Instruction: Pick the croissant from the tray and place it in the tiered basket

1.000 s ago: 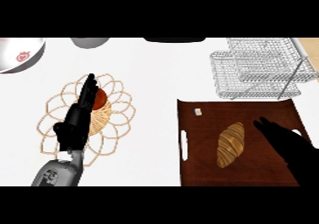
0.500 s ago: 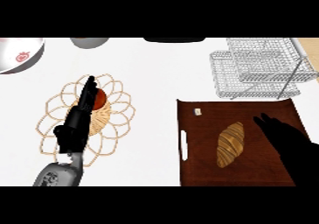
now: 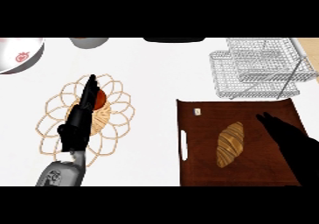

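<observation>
- I am looking down at the white counter [image 3: 155, 78], and the croissant [image 3: 230, 143] is lying on the dark brown tray [image 3: 200, 170], near the tray's middle, its long axis running slightly tilted from lower left to upper right.
- My right hand [image 3: 292, 142] is hanging over the tray's right part, fingers straight and slightly spread, pointing up and to the left.
- The croissant is sitting to the left of those fingertips [image 3: 261, 117], apart from them; a strip of bare tray is showing between the pastry and the hand, and nothing is being held.
- From this steep angle I am unable to judge how high the right hand is above the tray; it may be hovering rather than touching.
- The tiered basket [image 3: 258, 68], a grey wire frame, is standing just beyond the tray's far edge, at the counter's upper right.
- A small pale tag [image 3: 198, 112] is showing on the tray's upper left corner, and a white slot handle [image 3: 183, 144] is cut along its left edge.
- My left hand [image 3: 81, 118] is lying over a looped wire trivet [image 3: 116, 122] on the counter's left, well apart from the tray, fingers straight and together, pointing away from me, gripping nothing.
- A brown and tan round object [image 3: 100, 109] is partly showing under that hand on the trivet.
- A white bowl with a red mark [image 3: 18, 56] is sitting at the far left, and a grey bowl [image 3: 88, 42] is standing at the top edge.
</observation>
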{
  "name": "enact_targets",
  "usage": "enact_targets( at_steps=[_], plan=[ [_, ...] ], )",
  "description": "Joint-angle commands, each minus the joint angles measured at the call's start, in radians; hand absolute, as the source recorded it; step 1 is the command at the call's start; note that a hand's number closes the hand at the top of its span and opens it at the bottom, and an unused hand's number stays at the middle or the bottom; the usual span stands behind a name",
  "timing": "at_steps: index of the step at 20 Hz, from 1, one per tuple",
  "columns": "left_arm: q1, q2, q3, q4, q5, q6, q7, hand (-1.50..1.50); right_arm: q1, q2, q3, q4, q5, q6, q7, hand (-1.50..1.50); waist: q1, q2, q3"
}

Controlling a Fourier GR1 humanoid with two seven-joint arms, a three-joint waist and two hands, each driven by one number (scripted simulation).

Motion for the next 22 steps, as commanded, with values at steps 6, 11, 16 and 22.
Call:
enact_targets(
  at_steps=[6,11,16,22],
  plan=[
    [-0.009,-0.009,0.041,0.0,0.003,-0.053,-0.003,0.0,0.067,0.104,-0.016,0.038,0.106,0.012,-0.147,-1.5,-0.001,0.0,0.0],
    [0.013,-0.023,0.036,-0.016,-0.033,-0.04,-0.003,0.0,0.042,0.166,-0.012,0.105,0.167,0.004,-0.197,-1.5,0.001,0.0,0.0],
    [-0.046,-0.027,0.068,0.028,-0.027,-0.061,0.01,0.0,0.016,0.231,-0.007,0.166,0.198,0.017,-0.198,-1.5,0.0,0.0,0.0],
    [0.084,-0.028,0.047,-0.081,-0.018,-0.091,0.003,0.0,0.021,0.262,-0.007,0.221,0.25,0.027,-0.221,-1.5,0.002,0.0,0.0]
  ],
)
